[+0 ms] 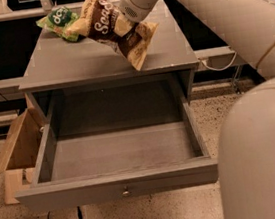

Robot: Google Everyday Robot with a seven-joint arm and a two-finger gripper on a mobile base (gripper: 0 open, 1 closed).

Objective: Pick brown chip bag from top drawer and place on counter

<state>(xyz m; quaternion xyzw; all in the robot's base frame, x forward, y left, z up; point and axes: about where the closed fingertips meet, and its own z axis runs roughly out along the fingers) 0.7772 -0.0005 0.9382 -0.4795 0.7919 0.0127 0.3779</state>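
Brown chip bag (102,26) in pincer (126,24), over counter (66,63)

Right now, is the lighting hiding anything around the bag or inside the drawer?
Camera view: the counter is evenly lit with no glare. The gripper holds the brown chip bag above it, lettering legible. The top drawer is shadowed at the rear, but its floor is visible.

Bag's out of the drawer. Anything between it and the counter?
Nothing visible. The gripper holds the brown chip bag over the counter, with its lower tip near the front edge over bare grey surface. The green bag lies at the back left, beside its upper end.
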